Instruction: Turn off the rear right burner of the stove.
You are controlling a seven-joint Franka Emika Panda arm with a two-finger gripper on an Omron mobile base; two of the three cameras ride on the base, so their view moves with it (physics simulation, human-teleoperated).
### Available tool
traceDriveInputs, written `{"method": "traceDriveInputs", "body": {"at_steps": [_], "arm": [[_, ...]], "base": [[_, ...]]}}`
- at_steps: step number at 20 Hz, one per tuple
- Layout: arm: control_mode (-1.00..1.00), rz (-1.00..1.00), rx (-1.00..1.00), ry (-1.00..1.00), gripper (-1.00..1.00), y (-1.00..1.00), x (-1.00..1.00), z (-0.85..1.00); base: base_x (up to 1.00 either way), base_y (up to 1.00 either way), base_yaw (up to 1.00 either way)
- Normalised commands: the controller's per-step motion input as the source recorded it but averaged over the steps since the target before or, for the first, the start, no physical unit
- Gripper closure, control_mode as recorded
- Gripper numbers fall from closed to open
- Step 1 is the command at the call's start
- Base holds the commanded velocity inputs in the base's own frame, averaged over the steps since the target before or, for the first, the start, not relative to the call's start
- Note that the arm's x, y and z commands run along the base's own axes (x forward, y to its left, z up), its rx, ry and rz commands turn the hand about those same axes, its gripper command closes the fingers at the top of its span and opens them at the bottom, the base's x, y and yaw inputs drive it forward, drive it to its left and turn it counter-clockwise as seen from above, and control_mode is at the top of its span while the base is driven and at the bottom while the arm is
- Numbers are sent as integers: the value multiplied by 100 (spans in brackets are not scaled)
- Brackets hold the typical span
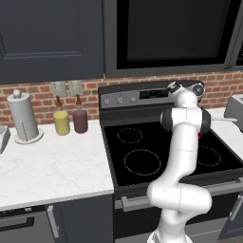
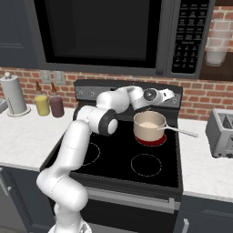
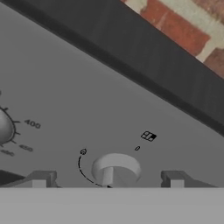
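The stove (image 2: 113, 164) is a black glass-top range with a grey back panel (image 3: 109, 100). Its rear right burner (image 2: 150, 141) glows red under a tan pot (image 2: 149, 125). My gripper (image 2: 170, 97) reaches over the pot to the right end of the back panel. In the hand view the gripper (image 3: 108, 179) is open, with one fingertip on each side of a small round knob (image 3: 116, 168) and clear of it. The knob's ridge points down. A second knob (image 3: 4, 127), with temperature marks, sits at the left edge. In the left base view my arm hides the burner and the pot.
The pot's long handle (image 2: 182, 132) sticks out to the right, toward a toaster (image 2: 220, 132) on the right counter. A microwave (image 2: 104, 32) hangs low above the stove. On the left counter stand a paper towel roll (image 1: 22, 116) and two bottles (image 1: 61, 121).
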Motion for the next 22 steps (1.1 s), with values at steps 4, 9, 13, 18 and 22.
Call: {"method": "traceDriveInputs", "body": {"at_steps": [4,9,13,18,22], "arm": [[-100,0,0,0,-100,0,4,0],[-100,0,0,0,-100,0,10,0],[-100,0,0,0,-100,0,8,0],[-100,0,0,0,-100,0,1,0],[-100,0,0,0,-100,0,0,0]], "base": [[0,0,0],[0,0,0],[0,0,0],[0,0,0],[0,0,0]]}}
